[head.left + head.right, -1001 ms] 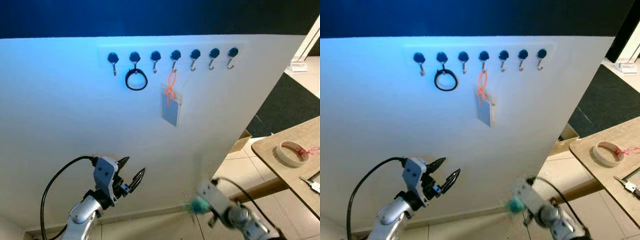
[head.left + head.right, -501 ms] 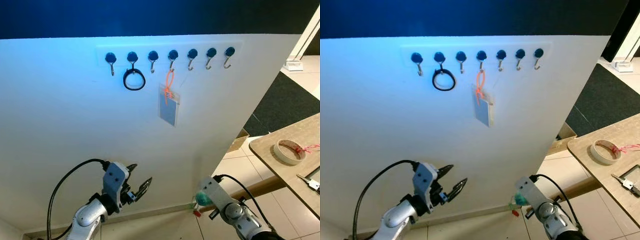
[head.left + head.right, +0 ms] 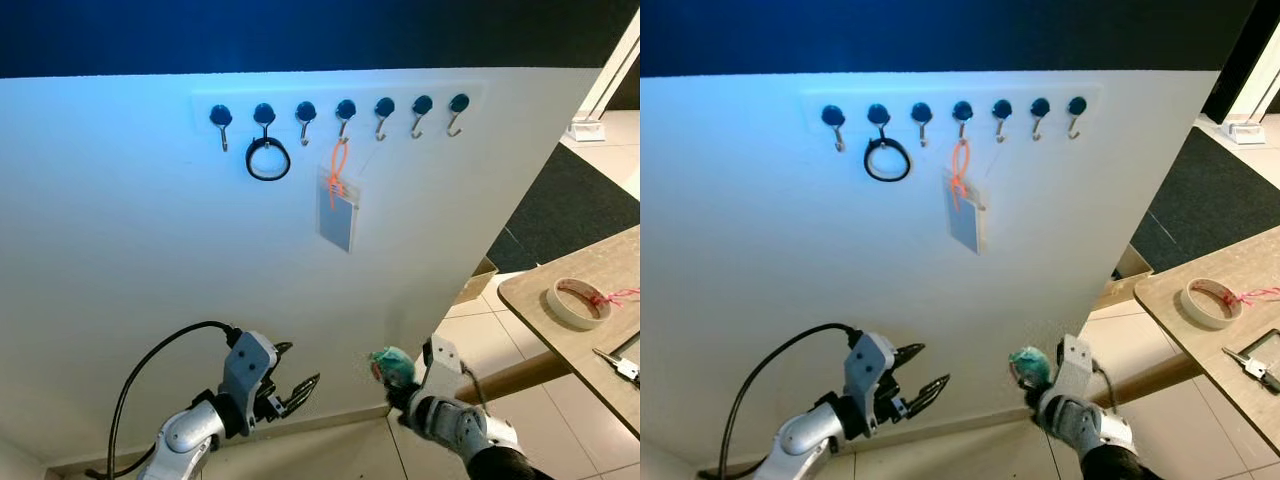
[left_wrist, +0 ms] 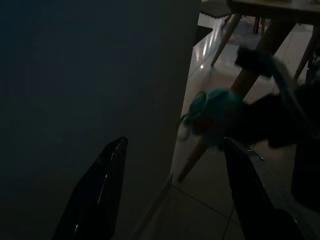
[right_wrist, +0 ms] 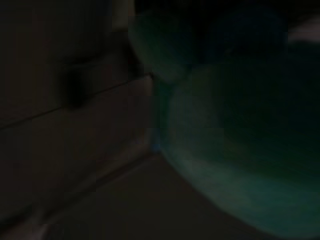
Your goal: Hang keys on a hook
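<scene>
We see a white wall [image 3: 150, 230] under a dark blue band [image 3: 300, 35], blue-headed hooks [image 3: 345, 108] with silver shanks, a black ring [image 3: 268, 160], an orange loop [image 3: 339, 170] on a grey-blue tag [image 3: 338, 215], a teal fuzzy fob [image 3: 390, 365], and cream tape [image 3: 575, 303] on the tan wood bench [image 3: 560, 340].

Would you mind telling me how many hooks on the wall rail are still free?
5: the first hook, the third, and the last three. The second holds a black ring, the fourth a card.
</scene>
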You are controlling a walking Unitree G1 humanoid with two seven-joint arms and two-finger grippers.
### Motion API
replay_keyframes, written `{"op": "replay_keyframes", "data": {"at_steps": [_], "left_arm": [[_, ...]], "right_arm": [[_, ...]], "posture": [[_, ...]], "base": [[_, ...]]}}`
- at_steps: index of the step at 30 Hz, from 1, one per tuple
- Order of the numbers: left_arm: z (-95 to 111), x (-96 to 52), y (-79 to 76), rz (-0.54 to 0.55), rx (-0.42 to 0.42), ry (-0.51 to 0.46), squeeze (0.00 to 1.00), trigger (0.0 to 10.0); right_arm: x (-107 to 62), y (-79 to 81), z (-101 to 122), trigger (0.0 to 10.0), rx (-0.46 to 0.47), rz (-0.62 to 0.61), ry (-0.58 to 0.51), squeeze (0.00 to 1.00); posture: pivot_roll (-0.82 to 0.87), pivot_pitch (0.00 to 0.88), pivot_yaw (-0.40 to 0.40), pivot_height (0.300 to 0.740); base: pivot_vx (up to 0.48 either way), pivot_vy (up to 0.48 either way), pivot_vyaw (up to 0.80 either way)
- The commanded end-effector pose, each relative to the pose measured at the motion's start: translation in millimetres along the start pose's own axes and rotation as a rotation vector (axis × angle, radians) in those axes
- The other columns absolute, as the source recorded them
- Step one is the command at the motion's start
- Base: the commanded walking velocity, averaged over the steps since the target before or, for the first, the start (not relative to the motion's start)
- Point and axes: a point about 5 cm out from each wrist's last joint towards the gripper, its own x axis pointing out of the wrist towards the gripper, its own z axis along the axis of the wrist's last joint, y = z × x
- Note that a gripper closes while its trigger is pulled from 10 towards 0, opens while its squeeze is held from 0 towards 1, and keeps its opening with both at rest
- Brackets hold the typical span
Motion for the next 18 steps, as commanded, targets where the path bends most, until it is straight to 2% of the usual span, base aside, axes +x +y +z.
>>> {"op": "replay_keyframes", "data": {"at_steps": [1, 2, 3, 4, 7, 12, 13, 14, 15, 16, 17, 18], "left_arm": [[1.7, 2.7, -5.5, -0.030, -0.027, -0.006, 0.00, 10.0], [2.3, 3.0, -6.1, -0.037, -0.031, -0.006, 0.00, 10.0], [2.6, 3.0, -6.2, -0.042, -0.029, -0.005, 0.00, 10.0], [2.6, 3.0, -6.2, -0.045, -0.027, -0.003, 0.00, 10.0], [2.5, 2.6, -5.8, -0.043, -0.021, 0.000, 0.00, 10.0], [2.5, 2.3, -5.5, -0.040, -0.017, 0.002, 0.00, 10.0], [3.1, 2.3, -5.4, -0.040, -0.016, 0.005, 0.00, 10.0], [3.2, 2.1, -5.4, -0.039, -0.013, 0.006, 0.00, 10.0], [3.2, 2.1, -5.4, -0.039, -0.013, 0.006, 0.00, 10.0], [3.2, 1.8, -5.3, -0.038, -0.011, 0.007, 0.00, 10.0], [2.7, 1.4, -5.4, -0.036, -0.007, 0.010, 0.00, 10.0], [2.5, 1.2, -5.6, -0.037, -0.004, 0.011, 0.00, 10.0]], "right_arm": [[1.1, 5.9, -4.1, 10.0, 0.346, 0.116, 0.055, 0.00], [1.8, 12.8, -3.3, 10.0, 0.540, 0.194, 0.076, 0.00], [2.3, 16.2, -2.5, 10.0, 0.690, 0.243, 0.081, 0.00], [2.4, 17.4, -2.0, 10.0, 0.769, 0.264, 0.080, 0.00], [2.9, 20.3, -5.1, 10.0, 0.803, 0.280, 0.079, 0.00], [2.1, 28.5, -9.4, 10.0, 0.781, 0.307, 0.100, 0.00], [0.9, 32.5, -10.5, 10.0, 0.769, 0.315, 0.132, 0.00], [0.4, 32.9, -11.5, 10.0, 0.694, 0.293, 0.140, 0.00], [0.4, 32.9, -11.5, 10.0, 0.694, 0.293, 0.140, 0.00], [-0.1, 33.1, -12.9, 10.0, 0.609, 0.261, 0.152, 0.00], [0.2, 32.4, -12.7, 10.0, 0.457, 0.195, 0.134, 0.00], [0.3, 31.9, -10.4, 10.0, 0.364, 0.165, 0.103, 0.00]], "posture": [[0.03, 0.081, -0.054, 0.740], [0.03, 0.081, -0.054, 0.740], [0.03, 0.080, -0.054, 0.740], [0.03, 0.080, -0.054, 0.740], [0.03, 0.082, -0.050, 0.740], [0.03, 0.084, -0.049, 0.740], [0.03, 0.085, -0.051, 0.740], [0.03, 0.085, -0.051, 0.740], [0.03, 0.085, -0.051, 0.740], [0.03, 0.085, -0.051, 0.740], [0.03, 0.088, -0.052, 0.740], [0.03, 0.088, -0.052, 0.740]], "base": [[0.000, 0.000, 0.00], [0.000, 0.000, 0.00], [0.000, 0.000, 0.00], [0.000, 0.000, 0.00], [0.000, 0.000, 0.00], [0.000, 0.000, 0.00], [0.000, 0.000, 0.00], [0.000, 0.000, 0.00], [0.000, 0.000, 0.00], [0.000, 0.000, 0.00], [0.000, 0.000, 0.00], [0.000, 0.000, 0.00]]}}
